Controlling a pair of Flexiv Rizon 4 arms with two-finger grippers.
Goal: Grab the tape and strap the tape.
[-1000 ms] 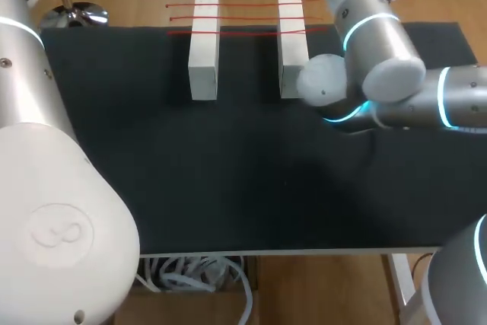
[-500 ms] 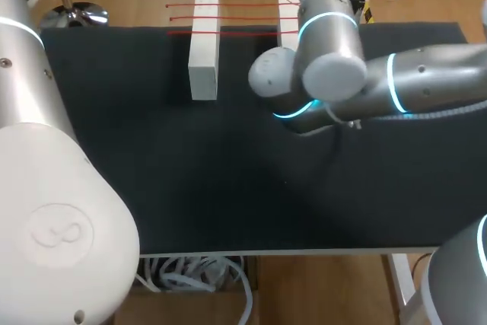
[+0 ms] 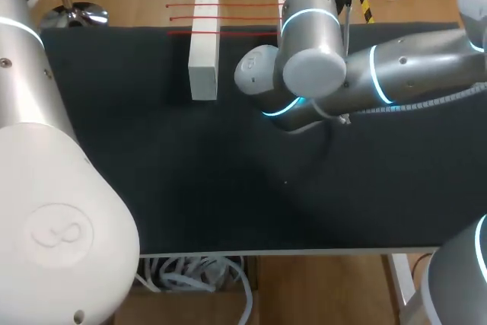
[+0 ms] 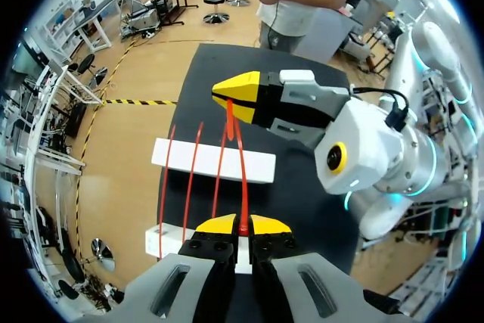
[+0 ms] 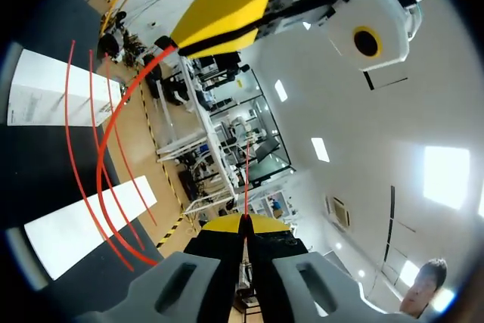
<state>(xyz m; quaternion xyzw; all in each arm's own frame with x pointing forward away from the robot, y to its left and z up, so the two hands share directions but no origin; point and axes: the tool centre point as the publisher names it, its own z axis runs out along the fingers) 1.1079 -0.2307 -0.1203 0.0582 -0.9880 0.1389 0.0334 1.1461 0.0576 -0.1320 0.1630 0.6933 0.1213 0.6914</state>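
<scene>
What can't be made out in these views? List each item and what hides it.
Head view: right white block is hidden behind the right arm; so are the tape's ends on that side.
Head view: right hand is behind its own arm; left hand is out of frame.
Left wrist view: left white block is partly covered by the left hand.

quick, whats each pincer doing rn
Left pincer: shut on the tape.
Right pincer: shut on the tape as well.
</scene>
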